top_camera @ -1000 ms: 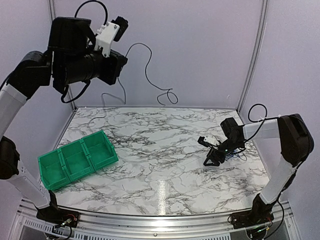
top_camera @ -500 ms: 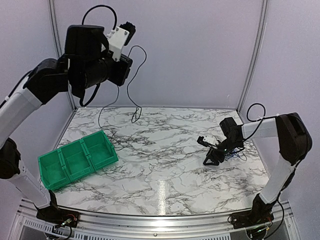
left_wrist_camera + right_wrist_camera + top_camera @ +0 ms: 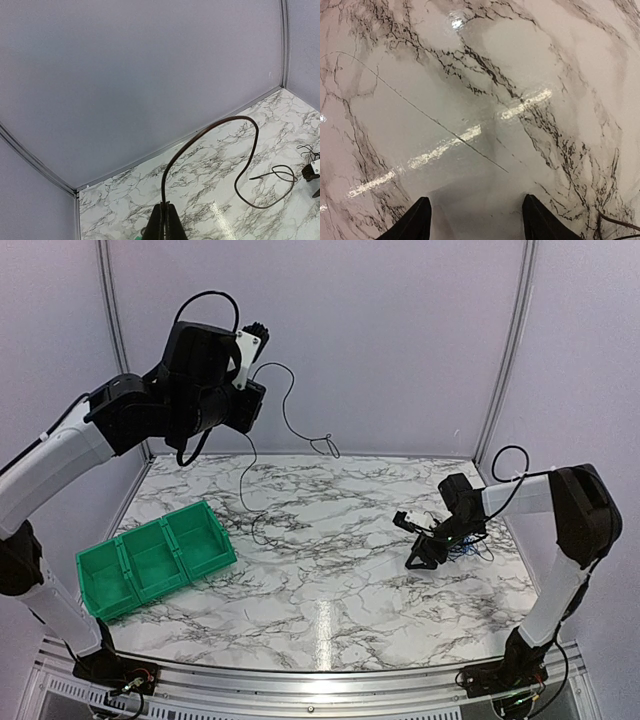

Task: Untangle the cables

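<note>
My left gripper (image 3: 256, 380) is raised high at the back left and shut on a thin black cable (image 3: 287, 408). The cable arcs out to a small loop in the air, and another strand hangs down to the table. In the left wrist view the shut gripper (image 3: 166, 209) pinches that cable (image 3: 210, 131). My right gripper (image 3: 422, 556) is open and empty, low over the table at the right. A small tangle of blue and black cables (image 3: 468, 548) lies just behind it. In the right wrist view the right gripper (image 3: 477, 220) shows a wide gap, with a thin wire (image 3: 440, 127) on the marble ahead.
A green bin (image 3: 155, 555) with three compartments sits at the front left of the marble table (image 3: 320, 570). Grey walls close the back and sides. The hanging cable strand reaches the table close to the bin's right end.
My left arm has come down and swung right with the cable. The cable's free loop has swung from right to the middle and back right. The right arm has stayed put.
</note>
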Controlling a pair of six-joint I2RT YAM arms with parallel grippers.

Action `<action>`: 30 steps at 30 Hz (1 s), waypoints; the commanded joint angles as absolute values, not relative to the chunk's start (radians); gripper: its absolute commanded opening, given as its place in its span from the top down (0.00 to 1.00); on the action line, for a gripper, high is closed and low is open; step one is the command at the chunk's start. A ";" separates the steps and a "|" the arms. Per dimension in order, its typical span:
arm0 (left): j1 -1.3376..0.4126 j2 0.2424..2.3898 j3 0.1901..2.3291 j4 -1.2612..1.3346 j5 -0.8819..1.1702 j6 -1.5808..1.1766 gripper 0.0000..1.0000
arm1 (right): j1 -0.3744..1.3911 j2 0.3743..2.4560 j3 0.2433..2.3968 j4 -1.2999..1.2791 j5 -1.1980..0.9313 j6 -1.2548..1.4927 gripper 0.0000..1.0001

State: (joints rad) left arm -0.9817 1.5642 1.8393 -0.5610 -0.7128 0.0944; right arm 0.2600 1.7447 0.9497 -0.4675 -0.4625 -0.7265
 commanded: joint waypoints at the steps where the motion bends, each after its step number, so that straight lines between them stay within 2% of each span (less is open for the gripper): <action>1: -0.948 1.502 1.826 -0.532 -0.723 0.085 1.00 | 0.273 1.785 0.956 -0.492 -0.437 -0.728 0.37; 11: -0.853 1.454 1.811 -0.533 -0.720 0.126 1.00 | 0.273 1.795 0.957 -0.493 -0.430 -0.729 0.37; 23: -0.716 1.366 1.671 -0.515 -0.690 0.110 1.00 | 0.275 1.811 0.960 -0.497 -0.426 -0.732 0.37; 27: -0.704 1.344 1.704 -0.512 -0.670 0.127 1.00 | 0.274 1.813 0.960 -0.497 -0.423 -0.731 0.37; 30: -0.704 1.335 1.751 -0.515 -0.572 0.150 1.00 | 0.276 1.818 0.962 -0.499 -0.420 -0.733 0.37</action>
State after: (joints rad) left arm -0.7067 1.3766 1.6836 -0.5491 -0.6758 0.1204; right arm 0.2600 1.7660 0.9657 -0.4534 -0.4625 -0.7341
